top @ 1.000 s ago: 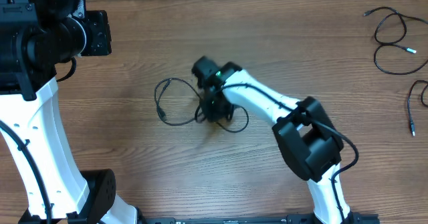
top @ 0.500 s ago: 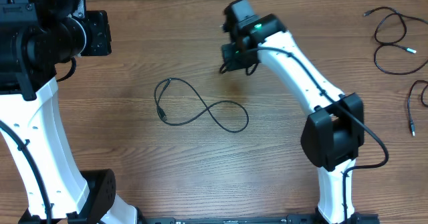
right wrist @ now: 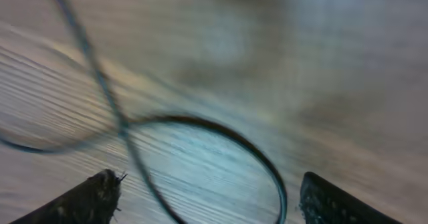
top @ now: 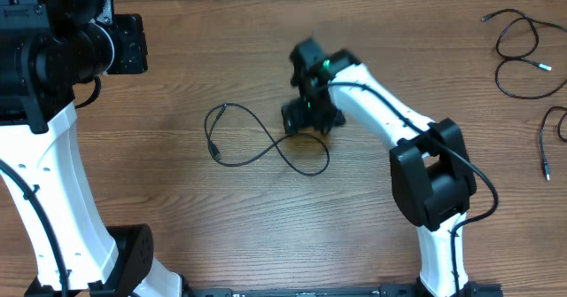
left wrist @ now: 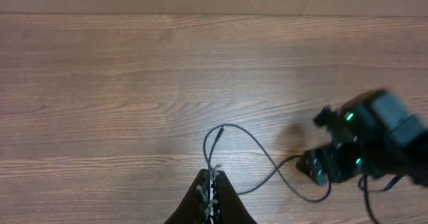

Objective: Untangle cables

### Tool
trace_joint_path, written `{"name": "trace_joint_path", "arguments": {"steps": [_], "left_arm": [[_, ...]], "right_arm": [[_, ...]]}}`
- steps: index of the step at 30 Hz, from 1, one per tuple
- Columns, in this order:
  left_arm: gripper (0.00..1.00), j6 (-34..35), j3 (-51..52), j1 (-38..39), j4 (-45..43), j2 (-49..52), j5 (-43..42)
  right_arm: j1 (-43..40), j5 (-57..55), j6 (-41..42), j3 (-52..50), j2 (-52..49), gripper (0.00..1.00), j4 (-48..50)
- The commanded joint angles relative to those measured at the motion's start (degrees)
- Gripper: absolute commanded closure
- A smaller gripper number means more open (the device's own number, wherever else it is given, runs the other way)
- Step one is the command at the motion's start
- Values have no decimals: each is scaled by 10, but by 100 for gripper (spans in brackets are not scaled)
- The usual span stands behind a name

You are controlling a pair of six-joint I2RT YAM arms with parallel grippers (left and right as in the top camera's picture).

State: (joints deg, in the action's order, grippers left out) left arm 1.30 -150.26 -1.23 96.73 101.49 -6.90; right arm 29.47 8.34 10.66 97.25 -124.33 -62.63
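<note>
No legible text, labels or numbers anywhere

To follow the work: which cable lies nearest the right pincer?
The figure-eight cable in the middle, beside the right pincer; the other cables lie at the right edge.

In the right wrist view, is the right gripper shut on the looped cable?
No: the right gripper is open, its jaws wide apart, and the cable lies loose between them, not pinched.
</note>
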Motion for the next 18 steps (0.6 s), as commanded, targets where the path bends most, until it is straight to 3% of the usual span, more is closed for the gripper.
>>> {"name": "trace_joint_path", "arguments": {"steps": [1, 18], "left_arm": [[96, -11, -2, -2, 1, -3, -6], [96, -11, -2, -1, 1, -3, -6]], "right_arm": [[-7, -23, 33, -71, 18, 16, 22], [-10, -23, 85, -344, 18, 20, 208]]}}
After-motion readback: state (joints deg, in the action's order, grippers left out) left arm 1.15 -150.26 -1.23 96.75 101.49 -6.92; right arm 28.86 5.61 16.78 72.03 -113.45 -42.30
